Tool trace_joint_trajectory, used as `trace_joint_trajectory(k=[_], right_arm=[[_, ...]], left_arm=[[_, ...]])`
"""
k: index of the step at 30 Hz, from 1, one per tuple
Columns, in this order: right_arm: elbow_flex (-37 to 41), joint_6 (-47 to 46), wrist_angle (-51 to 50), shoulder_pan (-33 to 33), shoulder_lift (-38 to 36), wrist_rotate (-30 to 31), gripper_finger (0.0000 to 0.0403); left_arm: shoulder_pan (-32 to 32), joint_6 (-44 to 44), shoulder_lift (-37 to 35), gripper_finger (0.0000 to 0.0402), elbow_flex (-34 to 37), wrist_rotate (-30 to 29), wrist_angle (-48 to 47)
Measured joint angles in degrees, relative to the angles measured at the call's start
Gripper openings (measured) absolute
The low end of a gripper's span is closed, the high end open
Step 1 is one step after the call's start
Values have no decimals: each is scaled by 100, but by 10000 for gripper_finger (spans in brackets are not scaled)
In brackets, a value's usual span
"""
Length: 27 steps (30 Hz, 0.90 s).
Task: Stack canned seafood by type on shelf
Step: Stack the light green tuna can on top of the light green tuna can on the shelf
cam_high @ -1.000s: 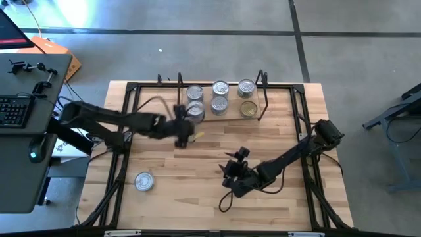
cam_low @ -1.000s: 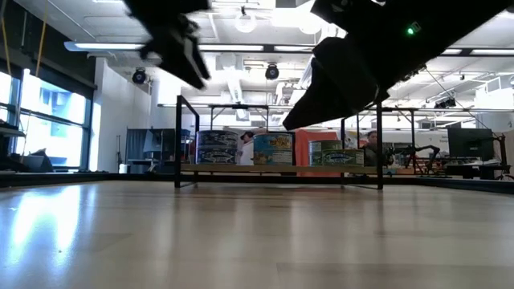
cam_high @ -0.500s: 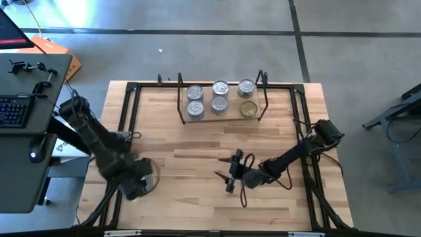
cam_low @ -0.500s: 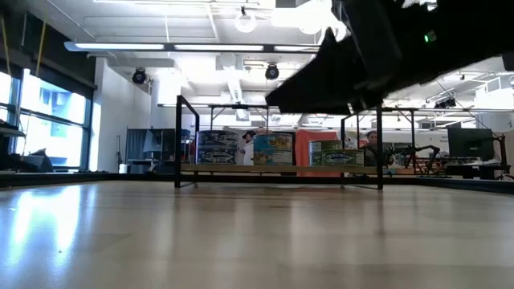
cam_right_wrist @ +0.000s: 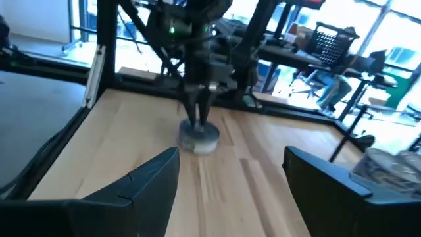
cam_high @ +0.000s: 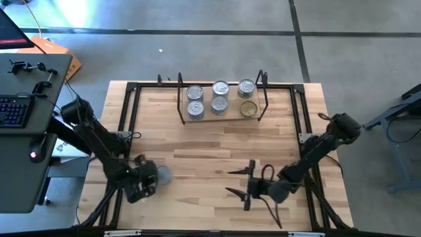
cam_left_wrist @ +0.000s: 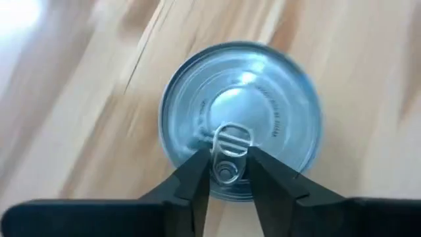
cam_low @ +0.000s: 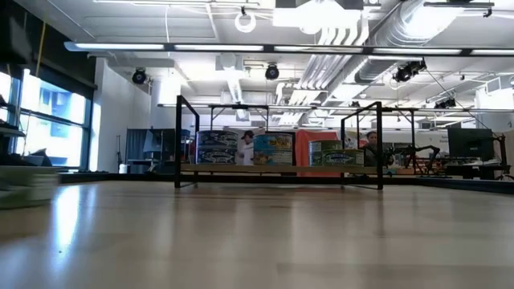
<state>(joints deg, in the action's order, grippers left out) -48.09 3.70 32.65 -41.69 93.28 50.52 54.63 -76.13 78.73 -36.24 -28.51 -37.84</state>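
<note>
Two dark jointed arms point(cam_high: 99, 145) — black looping cables, green status light.

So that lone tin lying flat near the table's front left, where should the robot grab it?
Probably by its pull ring, coming straight down from above. The tin sits upright with its flat lid and pull ring up, too low for a side approach. The left end effector hangs over it, fingers gripping the ring.

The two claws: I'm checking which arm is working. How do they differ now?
The left claw is nearly closed, pointing down over the lone tin at the table's front left. The right claw is spread wide, near the front middle, over bare wood. Only the left one holds anything: the tin, by its pull ring.
</note>
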Motion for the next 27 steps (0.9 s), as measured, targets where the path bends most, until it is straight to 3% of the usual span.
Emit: trace_joint_trajectory(k=[5, 9, 11, 15, 19, 22, 27], right_arm=[[0, -97, -281, -185, -291, 501, 263], [0, -451, -384, -197, -296, 634, 263], [-1, -744, -601, -195, -296, 638, 263], [-1, -1478, -1163, -170, -296, 679, 263], [0, -2466, -1769, -89, -296, 695, 263], [42, -3119, -1996, -42, -268, 714, 263], [91, -3340, -1883, 4, 87, 1028, 263]], left_arm=[[-1012, 3093, 357, 72, 2, -1025, 2256], [-1842, 5311, 758, 66, -18, -583, 4337], [-2089, 6088, 873, 65, -133, -229, 4754], [-2227, 6950, 847, 77, -403, 223, 4330], [-1987, 7488, 737, 110, -663, 779, 3231], [-1707, 7490, 740, 142, -698, 988, 2585], [-1371, 6940, 740, 181, -408, 950, 2339]])
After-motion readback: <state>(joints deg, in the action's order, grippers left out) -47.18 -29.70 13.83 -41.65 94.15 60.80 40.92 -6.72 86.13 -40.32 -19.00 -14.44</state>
